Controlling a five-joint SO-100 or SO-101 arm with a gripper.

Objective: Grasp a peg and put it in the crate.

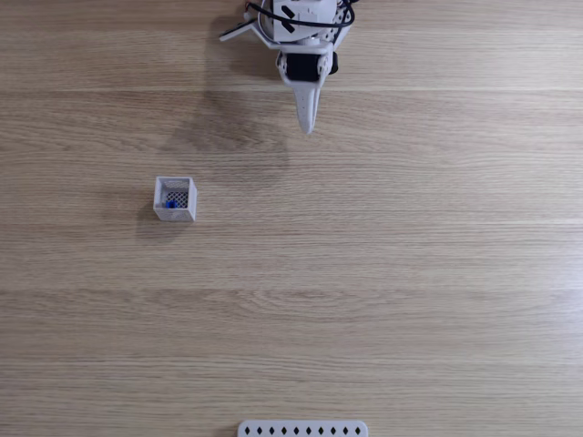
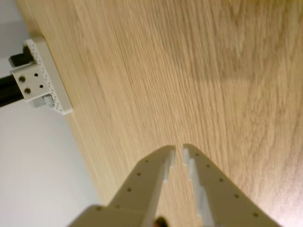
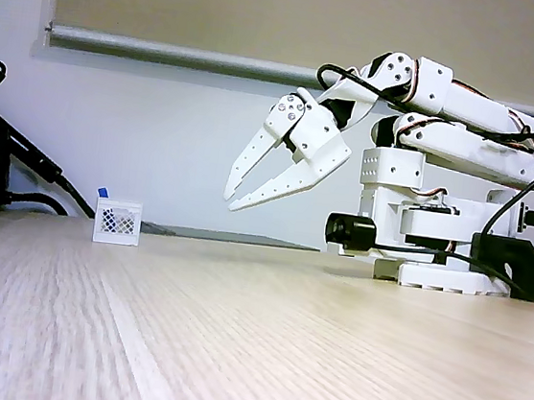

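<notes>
Firstly, view by view:

Fixed view from above, crate: a small white square box point(image 1: 175, 199) is seen left of centre on the wooden table point(image 1: 383, 273), its dark gridded floor visible through the open top.
Fixed view from above, peg: a bright blue peg point(image 1: 169, 205) is seen inside the crate, at the lower left corner of its opening; only a small blue spot is shown, so the long axis appears to run towards the camera, though this cannot be told for certain.
Fixed view from above, gripper: the white claw point(image 1: 308, 127) is seen at the upper middle of the frame, pointing down the picture, well apart from the crate; how far it is parted cannot be judged from this angle.
Fixed view from above, strip: a flat white strip with diamond holes point(image 1: 302, 428) is seen at the bottom edge.

Wrist view, gripper: the two fingers point(image 2: 179, 151) are seen entering from the bottom edge, their tips nearly together with a narrow gap left between them; nothing is held and bare table is shown beyond the tips.
Wrist view, bracket: a white perforated part point(image 2: 43, 78) is seen at the table edge, upper left.

Side fixed view, crate: the box point(image 3: 117, 221) is seen standing at the left, far back on the table.
Side fixed view, peg: a blue tip point(image 3: 102, 191) is seen sticking up above the crate's left rim, so the peg stands roughly upright inside.
Side fixed view, gripper: the claw point(image 3: 229, 199) is held in the air at centre, angled down and to the left, slightly parted, empty, touching nothing.
</notes>
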